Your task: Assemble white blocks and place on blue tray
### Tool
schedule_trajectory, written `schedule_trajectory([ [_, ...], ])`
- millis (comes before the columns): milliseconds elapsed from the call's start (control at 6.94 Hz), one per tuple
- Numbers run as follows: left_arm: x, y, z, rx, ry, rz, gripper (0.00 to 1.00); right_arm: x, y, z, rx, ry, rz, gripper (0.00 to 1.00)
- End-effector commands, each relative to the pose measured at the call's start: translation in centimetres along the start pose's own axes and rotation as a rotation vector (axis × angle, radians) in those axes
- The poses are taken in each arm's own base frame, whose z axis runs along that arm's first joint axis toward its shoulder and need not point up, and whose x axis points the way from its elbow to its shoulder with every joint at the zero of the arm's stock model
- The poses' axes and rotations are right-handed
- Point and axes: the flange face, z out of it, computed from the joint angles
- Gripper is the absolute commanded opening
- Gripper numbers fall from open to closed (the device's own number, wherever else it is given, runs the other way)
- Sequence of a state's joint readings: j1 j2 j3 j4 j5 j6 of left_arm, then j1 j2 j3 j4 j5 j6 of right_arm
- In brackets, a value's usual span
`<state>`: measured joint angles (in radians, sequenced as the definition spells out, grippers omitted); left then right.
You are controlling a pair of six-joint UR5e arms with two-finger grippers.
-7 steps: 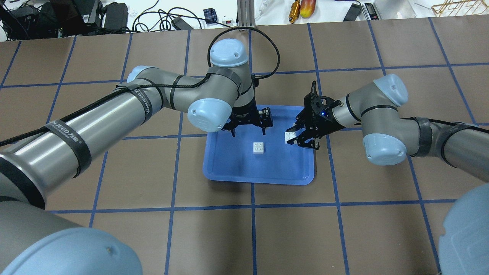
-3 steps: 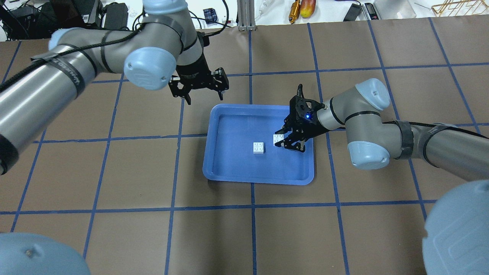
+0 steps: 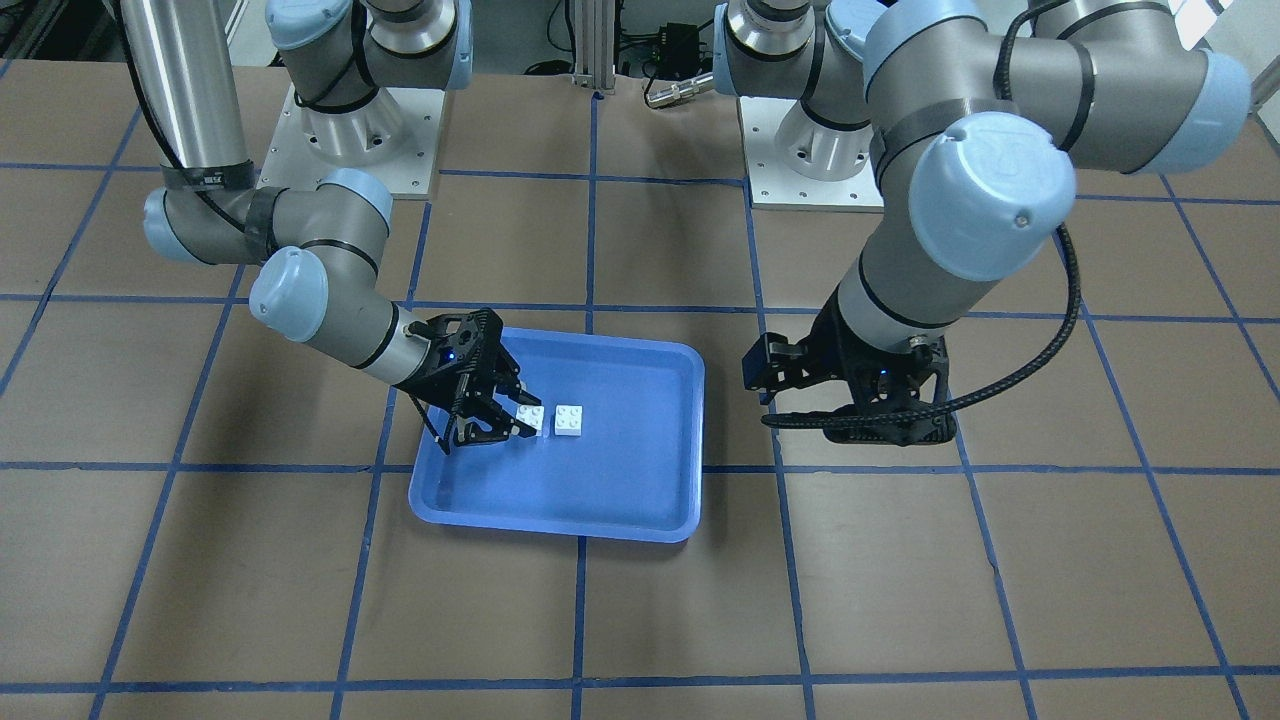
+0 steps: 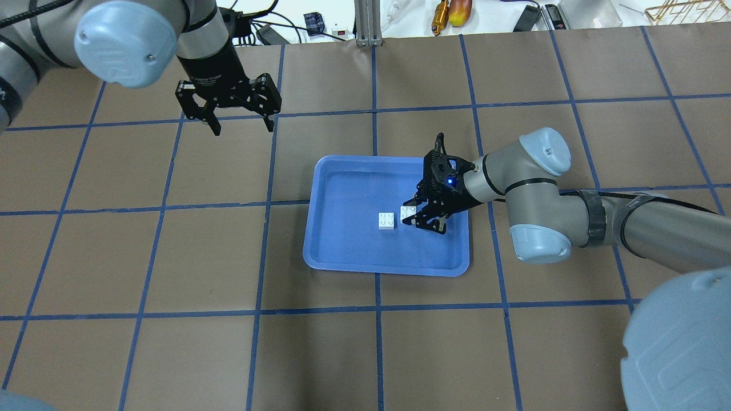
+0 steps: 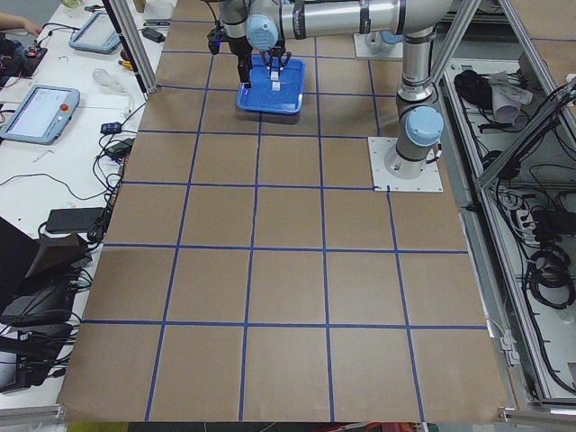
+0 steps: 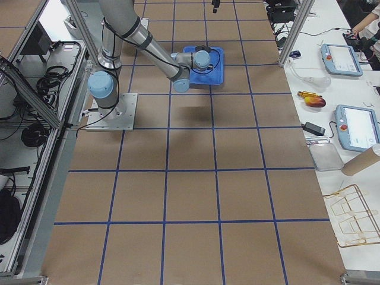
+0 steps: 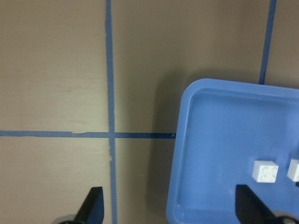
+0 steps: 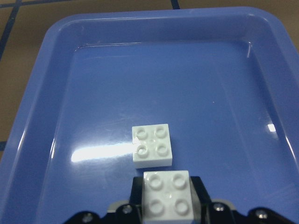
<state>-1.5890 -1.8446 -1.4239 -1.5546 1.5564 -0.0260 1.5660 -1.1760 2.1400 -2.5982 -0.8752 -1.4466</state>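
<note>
White block (image 8: 167, 193) in right pincer (image 4: 410, 215), grip clearest from its wrist, beside twin (image 8: 152, 145) on blue tray (image 4: 342, 251); left pincer (image 4: 243, 130) wide.

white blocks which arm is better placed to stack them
Right: the right gripper holds one block beside the other block in the tray; the left gripper is open, off over the table.

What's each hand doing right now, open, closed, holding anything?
Left hand: open, empty.
Right hand: closed on a white block, over the blue tray.
</note>
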Motion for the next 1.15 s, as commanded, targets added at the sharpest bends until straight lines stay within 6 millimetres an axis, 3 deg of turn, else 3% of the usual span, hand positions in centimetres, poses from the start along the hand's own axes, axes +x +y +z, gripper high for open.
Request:
schedule_trajectory([
  [0, -2.1, 2.0, -2.4, 0.001, -0.028, -0.007, 1.0, -0.3, -0.1, 0.3, 0.004, -0.001, -0.001, 0.0],
  [144, -2.2, 3.9, -4.7, 0.042, -0.032, -0.011, 1.0, -0.3, -0.1, 0.4, 0.004, -0.003, 0.0, 0.0],
  [288, -2.5, 5.0, -5.3, 0.054, -0.027, -0.02, 1.0, -0.2, 0.1, 0.6, 0.007, -0.006, 0.003, 0.0],
  [577, -2.6, 6.6, -4.7, 0.047, -0.03, -0.023, 1.0, -0.3, 0.1, 0.8, 0.011, -0.012, 0.004, 0.01],
  [1009, -2.6, 7.1, -4.9, 0.047, -0.032, -0.023, 1.0, -0.8, -0.9, 1.6, 0.0, -0.011, -0.002, 0.01],
])
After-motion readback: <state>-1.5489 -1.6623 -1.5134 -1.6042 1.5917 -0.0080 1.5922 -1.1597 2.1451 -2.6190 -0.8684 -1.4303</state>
